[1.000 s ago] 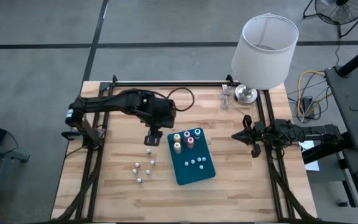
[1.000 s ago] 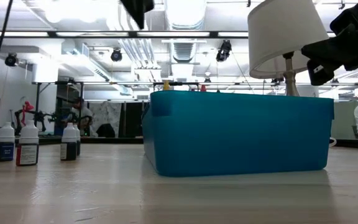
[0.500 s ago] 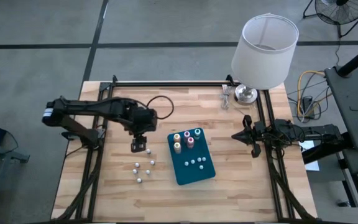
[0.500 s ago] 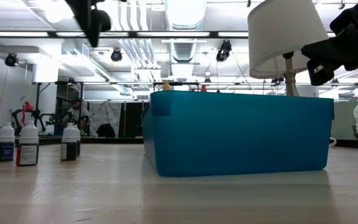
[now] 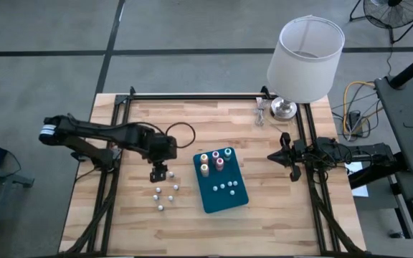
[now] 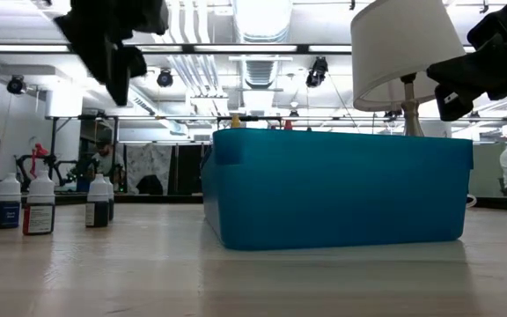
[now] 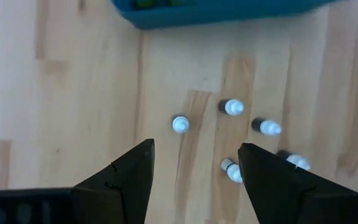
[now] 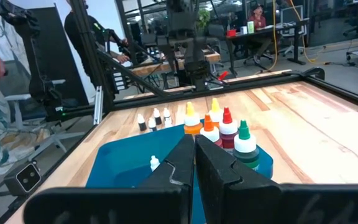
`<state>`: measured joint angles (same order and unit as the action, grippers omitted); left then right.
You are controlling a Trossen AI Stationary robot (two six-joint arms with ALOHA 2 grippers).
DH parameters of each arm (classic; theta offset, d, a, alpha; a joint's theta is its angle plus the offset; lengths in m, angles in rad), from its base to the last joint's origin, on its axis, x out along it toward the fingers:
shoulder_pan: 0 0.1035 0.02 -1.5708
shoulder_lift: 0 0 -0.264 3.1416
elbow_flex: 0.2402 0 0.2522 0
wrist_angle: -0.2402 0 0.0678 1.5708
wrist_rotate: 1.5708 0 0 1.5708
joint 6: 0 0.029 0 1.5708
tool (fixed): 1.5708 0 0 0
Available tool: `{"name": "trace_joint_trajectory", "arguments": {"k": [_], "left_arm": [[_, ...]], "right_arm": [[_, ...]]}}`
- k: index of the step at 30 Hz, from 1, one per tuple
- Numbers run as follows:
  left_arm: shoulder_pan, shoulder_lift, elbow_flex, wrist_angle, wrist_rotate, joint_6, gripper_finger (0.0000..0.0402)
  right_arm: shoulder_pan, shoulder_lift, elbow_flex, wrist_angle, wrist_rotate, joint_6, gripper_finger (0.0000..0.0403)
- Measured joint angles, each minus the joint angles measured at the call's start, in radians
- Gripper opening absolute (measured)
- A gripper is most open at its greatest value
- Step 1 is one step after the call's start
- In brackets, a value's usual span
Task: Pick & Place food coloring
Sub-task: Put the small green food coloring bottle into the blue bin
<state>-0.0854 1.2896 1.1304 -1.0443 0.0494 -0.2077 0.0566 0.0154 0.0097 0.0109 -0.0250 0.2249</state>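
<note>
Landmark: I take the teal tray [image 5: 221, 188] as my reference; it lies near the middle of the table [image 5: 278, 222].

Left gripper: my left gripper [image 5: 159, 173] hangs above the wood just beside the tray, on the side away from the lamp [image 5: 305, 59]. Its jaws are apart and hold nothing. In the left wrist view the fingers [image 7: 120, 180] frame the loose bottles below, so I judge I am lining up for a pick.

Food coloring, loose: six small white-capped bottles [image 5: 165, 196] stand on the table near that same side of the tray, just beyond the gripper.

Food coloring, placed: the taller bottles with coloured tops [image 5: 214, 160] stand in the tray's end nearer the lamp; some small ones [image 5: 225, 187] are in the middle of the tray.

Right gripper: my right gripper [image 5: 283, 156] waits well apart from the tray, on the lamp side, jaws together, empty.

Next: I think a descent onto one loose bottle, with care not to knock its neighbours.
</note>
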Motion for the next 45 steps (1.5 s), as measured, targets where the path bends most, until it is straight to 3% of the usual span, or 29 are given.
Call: {"name": "trace_joint_trajectory", "arguments": {"k": [13,27,45], "left_arm": [[-0.029,-0.011,-0.183,0.169,0.015,0.166,0.0204],[-0.029,-0.008,-0.282,0.289,0.002,0.178,0.0204],[-0.028,0.09,-0.285,0.345,-0.025,0.26,0.0204]], "right_arm": [[0.0,0.0,0.0,0.0,0.0,0.0,0.0009],[0.0,0.0,0.0,0.0,0.0,0.0,0.0009],[0.0,0.0,0.0,0.0,0.0,0.0,0.0009]]}}
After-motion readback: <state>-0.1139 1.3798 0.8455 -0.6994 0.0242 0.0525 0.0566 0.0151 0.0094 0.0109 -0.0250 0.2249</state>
